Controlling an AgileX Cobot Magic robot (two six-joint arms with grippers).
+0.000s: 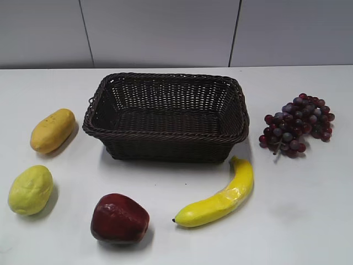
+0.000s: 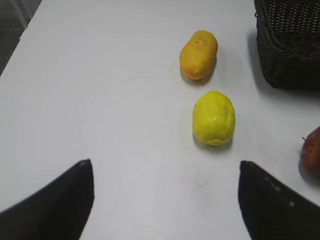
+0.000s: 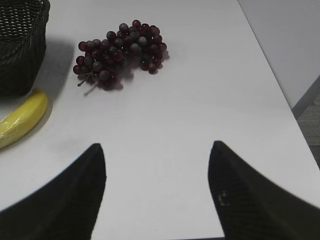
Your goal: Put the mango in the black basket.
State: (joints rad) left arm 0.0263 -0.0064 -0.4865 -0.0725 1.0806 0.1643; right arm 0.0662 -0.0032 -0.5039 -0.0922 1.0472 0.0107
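The mango (image 1: 52, 130), orange-yellow with brown specks, lies on the white table left of the black basket (image 1: 165, 146). It also shows in the left wrist view (image 2: 198, 54), far ahead of the jaws. The woven basket stands empty at the table's middle; a corner of it shows in the left wrist view (image 2: 287, 45) and in the right wrist view (image 3: 20, 45). My left gripper (image 2: 165, 167) is open and empty over bare table. My right gripper (image 3: 157, 150) is open and empty. Neither gripper shows in the exterior view.
A pale yellow lemon-like fruit (image 1: 30, 190) lies in front of the mango. A dark red apple (image 1: 119, 218) and a banana (image 1: 220, 196) lie before the basket. Purple grapes (image 1: 298, 125) lie to its right. The table's edges show in both wrist views.
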